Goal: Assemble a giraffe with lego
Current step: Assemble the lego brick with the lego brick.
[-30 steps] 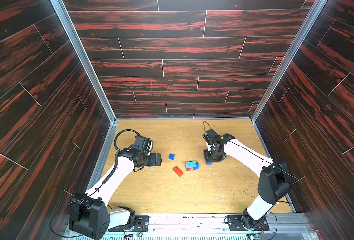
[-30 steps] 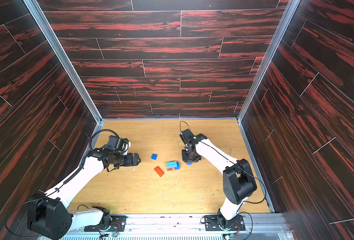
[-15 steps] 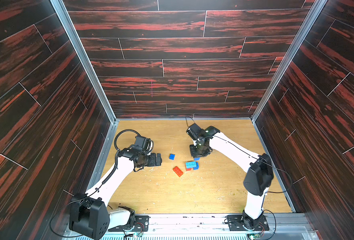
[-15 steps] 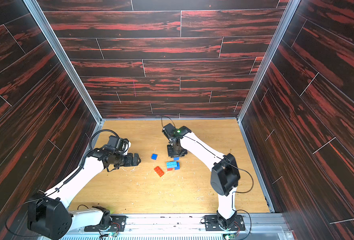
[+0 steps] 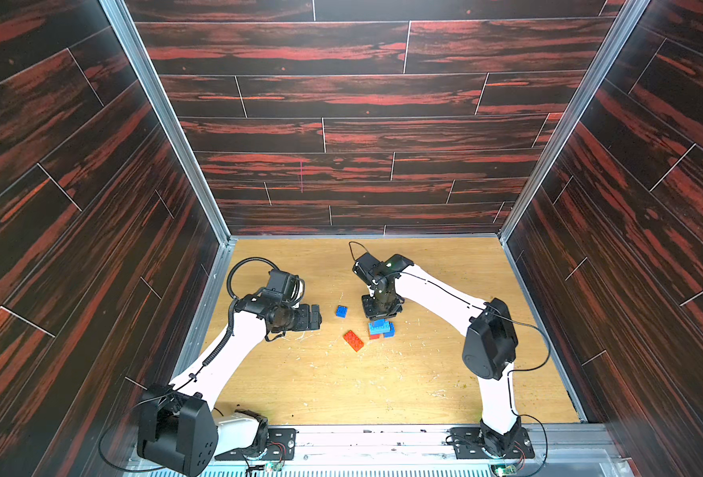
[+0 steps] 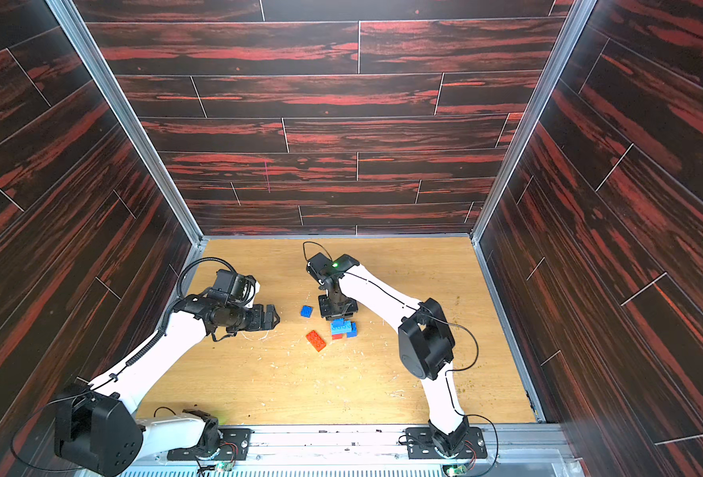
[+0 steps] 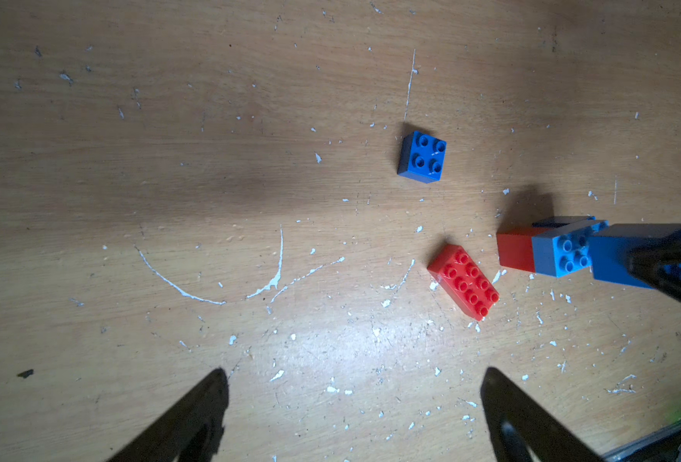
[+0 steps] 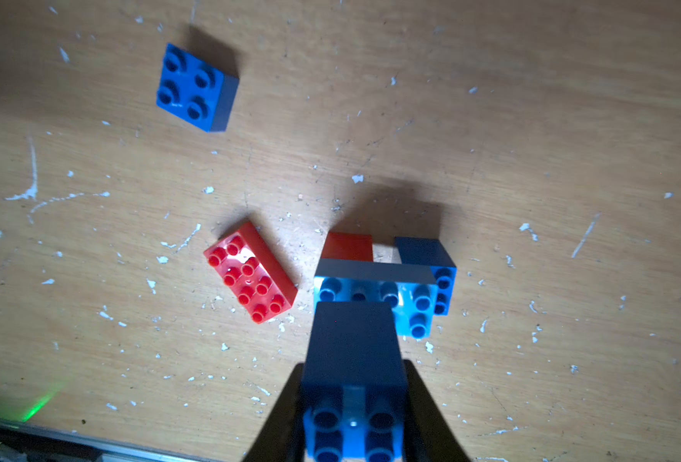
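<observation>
- The right arm (image 5: 436,295) reaches in from the right. The right jaws point down at the desk (image 5: 382,384) and are clamped on a held dark blue brick (image 8: 352,352), studs up, with a finger (image 8: 284,416) on each side face.
- That brick hangs directly over the giraffe (image 5: 380,329), which stands near the middle of the desk, just nearer to us than the right jaws in both top views. In the right wrist view the brick hides part of the light blue body brick (image 8: 414,304). We cannot tell whether its underside touches the studs below.
- So far the giraffe is the body brick lying across two legs. A red-orange leg brick (image 8: 348,246) sits under its left end. A dark blue leg brick (image 8: 422,252) sits under its right end and juts out past the body.
- A red-orange long brick (image 5: 353,340) lies flat and slanted just left of the giraffe, studs up, with a narrow gap between them.
- A loose dark blue square brick (image 5: 341,311) sits farther left and farther back. It is level with the right jaws and apart from everything else.
- The left arm (image 5: 234,351) comes in from the near left. The left jaws are spread wide and hold nothing, and their fingers (image 7: 202,412) hover over bare, scratched desk. All the bricks lie to the right of the left jaws: the loose blue one is nearest, and the giraffe is well apart.
</observation>
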`<move>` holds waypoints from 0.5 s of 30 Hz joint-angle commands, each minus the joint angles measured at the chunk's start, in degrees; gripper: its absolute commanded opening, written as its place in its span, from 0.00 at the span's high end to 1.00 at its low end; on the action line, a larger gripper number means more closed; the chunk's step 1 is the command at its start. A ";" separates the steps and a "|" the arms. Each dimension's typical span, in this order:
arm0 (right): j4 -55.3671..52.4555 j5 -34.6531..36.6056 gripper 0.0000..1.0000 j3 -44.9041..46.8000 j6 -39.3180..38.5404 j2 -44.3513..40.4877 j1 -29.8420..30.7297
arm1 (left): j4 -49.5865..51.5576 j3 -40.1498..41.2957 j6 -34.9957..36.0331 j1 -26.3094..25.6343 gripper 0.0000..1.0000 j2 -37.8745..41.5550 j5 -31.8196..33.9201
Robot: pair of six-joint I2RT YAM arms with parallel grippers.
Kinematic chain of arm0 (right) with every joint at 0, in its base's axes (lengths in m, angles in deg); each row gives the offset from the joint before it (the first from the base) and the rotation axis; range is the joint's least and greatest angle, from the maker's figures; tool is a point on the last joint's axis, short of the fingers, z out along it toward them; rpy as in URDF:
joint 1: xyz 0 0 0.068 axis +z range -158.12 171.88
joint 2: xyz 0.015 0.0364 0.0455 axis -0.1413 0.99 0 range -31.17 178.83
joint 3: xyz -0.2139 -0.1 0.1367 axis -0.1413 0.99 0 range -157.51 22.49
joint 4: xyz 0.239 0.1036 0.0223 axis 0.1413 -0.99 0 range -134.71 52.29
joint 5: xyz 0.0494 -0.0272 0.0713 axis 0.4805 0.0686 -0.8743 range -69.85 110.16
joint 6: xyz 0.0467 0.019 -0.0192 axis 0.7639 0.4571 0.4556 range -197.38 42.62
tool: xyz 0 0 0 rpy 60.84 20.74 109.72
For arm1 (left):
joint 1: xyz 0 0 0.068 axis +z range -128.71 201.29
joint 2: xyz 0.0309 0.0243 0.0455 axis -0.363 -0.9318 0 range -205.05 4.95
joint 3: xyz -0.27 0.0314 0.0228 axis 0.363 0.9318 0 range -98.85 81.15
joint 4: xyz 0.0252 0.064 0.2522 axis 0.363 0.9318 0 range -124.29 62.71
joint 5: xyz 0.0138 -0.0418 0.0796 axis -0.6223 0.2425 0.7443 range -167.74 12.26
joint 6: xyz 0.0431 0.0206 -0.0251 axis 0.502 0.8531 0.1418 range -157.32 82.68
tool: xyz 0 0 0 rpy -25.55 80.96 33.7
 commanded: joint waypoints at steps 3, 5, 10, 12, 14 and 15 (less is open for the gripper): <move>-0.64 -1.71 0.80 -0.53 0.58 1.18 0.30 | 1.57 0.13 0.25 -0.23 0.00 1.03 -0.73; -0.50 -1.79 0.80 -0.37 0.54 1.37 0.30 | 1.57 0.18 0.24 -0.21 0.00 1.07 -0.67; -0.65 -1.89 0.80 -0.35 0.75 2.17 0.30 | 1.57 0.26 0.31 -0.23 0.00 1.11 -0.67; -0.34 -2.16 0.80 0.06 0.96 2.13 0.36 | 1.70 0.26 0.33 -0.22 0.00 1.11 -0.51; -0.20 -2.26 0.80 0.43 0.93 2.33 0.38 | 1.67 0.36 0.37 -0.23 0.00 1.26 -0.57; -0.19 -2.02 0.80 0.65 0.93 2.52 0.38 | 1.71 0.30 0.42 -0.23 0.00 1.20 -0.46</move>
